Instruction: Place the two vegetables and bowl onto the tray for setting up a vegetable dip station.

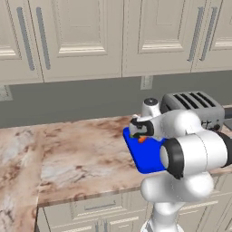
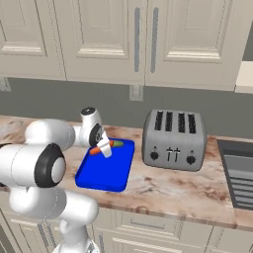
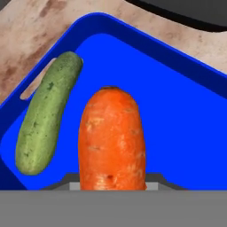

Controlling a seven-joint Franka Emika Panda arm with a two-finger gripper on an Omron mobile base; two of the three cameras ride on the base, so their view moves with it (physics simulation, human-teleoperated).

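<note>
My gripper point(image 2: 105, 148) is shut on an orange carrot point(image 3: 111, 137), holding it just above the bright blue tray point(image 3: 177, 124). The carrot point(image 2: 95, 150) sticks out sideways over the tray's far left part point(image 2: 106, 173). A green cucumber point(image 3: 48, 113) lies inside the tray along its rim, beside the carrot and apart from it, and shows as the cucumber point(image 2: 117, 144) just behind the hand. From the left, the gripper point(image 1: 141, 135) hangs over the tray point(image 1: 145, 156), which the arm partly covers. The bowl is out of view.
A grey four-slot toaster point(image 2: 174, 139) stands right of the tray, close to its edge. A dark sink basin point(image 2: 239, 173) lies at the far right. The marble counter point(image 1: 77, 149) stretches left of the tray, with its front edge near the tray.
</note>
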